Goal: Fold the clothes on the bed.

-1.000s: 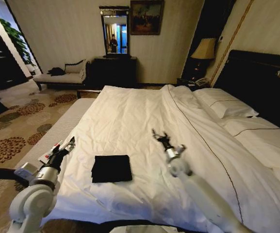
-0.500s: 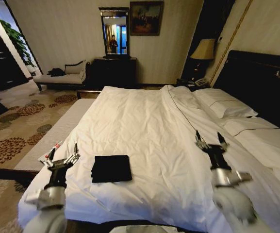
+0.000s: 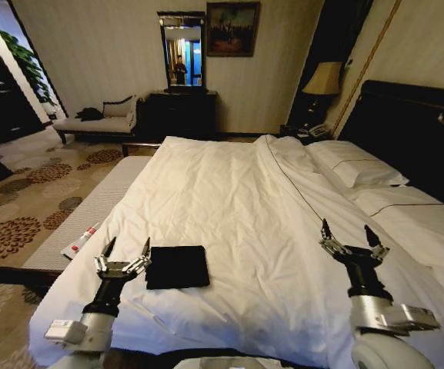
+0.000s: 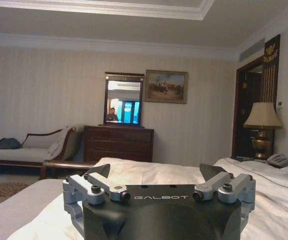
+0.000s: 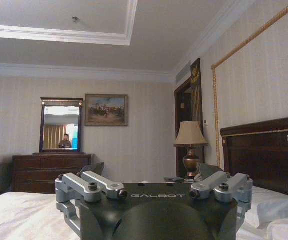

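Black and folded into a small square, the T-shirt (image 3: 177, 267) lies on the white duvet near the foot of the bed (image 3: 229, 192). Just beside it, the left gripper (image 3: 122, 254) hovers with fingers apart. The right gripper (image 3: 352, 241), also spread open, hangs well apart over the bed's right side.

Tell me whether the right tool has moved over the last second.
Yes. The right tool has swung away from the folded black T-shirt, toward the pillow side of the bed, and now stands open above the duvet.
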### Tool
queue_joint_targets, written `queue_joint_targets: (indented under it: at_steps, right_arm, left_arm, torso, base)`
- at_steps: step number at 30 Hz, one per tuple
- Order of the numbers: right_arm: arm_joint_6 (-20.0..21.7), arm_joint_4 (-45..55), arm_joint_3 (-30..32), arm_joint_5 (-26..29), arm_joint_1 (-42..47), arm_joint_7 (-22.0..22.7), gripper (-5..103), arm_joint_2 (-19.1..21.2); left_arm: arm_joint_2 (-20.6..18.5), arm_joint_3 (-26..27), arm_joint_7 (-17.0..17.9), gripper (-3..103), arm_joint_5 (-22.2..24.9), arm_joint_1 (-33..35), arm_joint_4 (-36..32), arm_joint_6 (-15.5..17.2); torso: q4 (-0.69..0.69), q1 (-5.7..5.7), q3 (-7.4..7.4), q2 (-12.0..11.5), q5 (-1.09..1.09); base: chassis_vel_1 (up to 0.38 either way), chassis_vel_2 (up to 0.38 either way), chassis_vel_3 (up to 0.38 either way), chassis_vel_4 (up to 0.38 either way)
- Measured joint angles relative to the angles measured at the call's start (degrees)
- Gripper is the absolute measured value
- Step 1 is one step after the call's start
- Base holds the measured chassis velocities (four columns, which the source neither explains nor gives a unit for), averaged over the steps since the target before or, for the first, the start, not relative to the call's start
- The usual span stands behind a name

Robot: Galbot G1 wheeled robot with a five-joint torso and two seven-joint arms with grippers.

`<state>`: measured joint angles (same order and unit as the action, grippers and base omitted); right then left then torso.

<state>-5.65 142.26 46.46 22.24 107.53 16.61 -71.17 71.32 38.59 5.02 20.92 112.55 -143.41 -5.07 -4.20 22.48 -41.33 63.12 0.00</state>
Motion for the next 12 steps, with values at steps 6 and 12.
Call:
queue_joint_targets:
  at_steps: [6, 12]
  right_arm:
    - [0.0, -0.2, -0.2, 0.1, -0.2, 0.0, 100, 0.1]
    - [0.0, -0.4, -0.3, 0.2, -0.3, 0.0, 100, 0.1]
  left_arm:
    - [0.0, 0.0, 0.0, 100, 0.1, -0.1, 0.0, 0.0]
    - [0.0, 0.0, 0.1, 100, 0.2, -0.2, 0.1, 0.1]
  torso:
    - [0.0, 0.0, 0.0, 0.0, 0.0]
    - [0.0, 0.0, 0.0, 0.0, 0.0]
  base:
    - [0.0, 0.0, 0.0, 0.0]
    - [0.0, 0.0, 0.0, 0.0]
